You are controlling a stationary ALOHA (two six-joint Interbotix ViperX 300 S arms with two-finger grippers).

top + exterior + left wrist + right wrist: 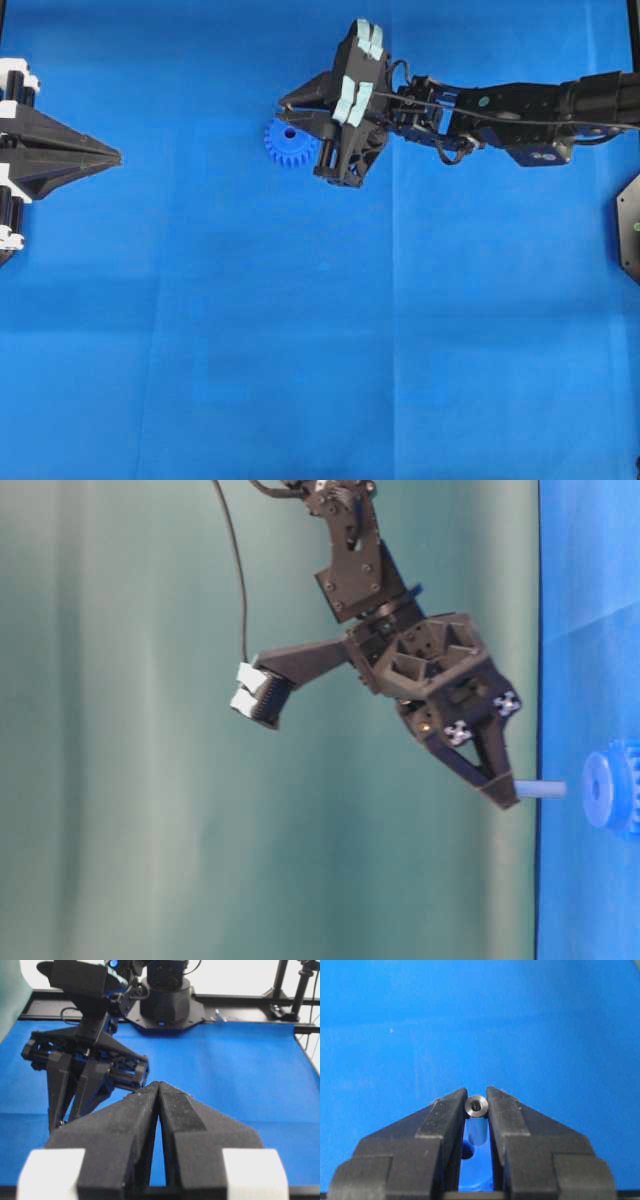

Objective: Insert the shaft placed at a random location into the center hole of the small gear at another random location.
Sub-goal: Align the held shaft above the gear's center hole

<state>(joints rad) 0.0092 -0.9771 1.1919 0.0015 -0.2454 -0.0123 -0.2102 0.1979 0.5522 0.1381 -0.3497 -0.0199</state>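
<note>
On the left side of the blue mat [200,350], the left gripper [112,156] rests with its two fingers pressed together. It holds nothing, and it sits well away from the job.

Moving right, the small gear [288,142] lies flat on the mat at the far side, a bright blue toothed wheel. The center hole [290,132] is the dark dot in its middle.

Just to the right of the gear, and partly over it, hangs the right gripper [477,1102]. Its fingers are squeezed onto the shaft [476,1106], a little grey pin. In the table-level view the shaft [541,790] sticks out from the fingertips and points at the mat. Its tip is above the mat, not touching, and it looks a bit off to the side of the small gear [610,789].

I think the step now is lining up. To do it well, the arm should slide the pin until it is right over the hole, keep the pin straight up and down, and then go down slowly. A tilted pin would bump the hub and push the gear away.
</note>
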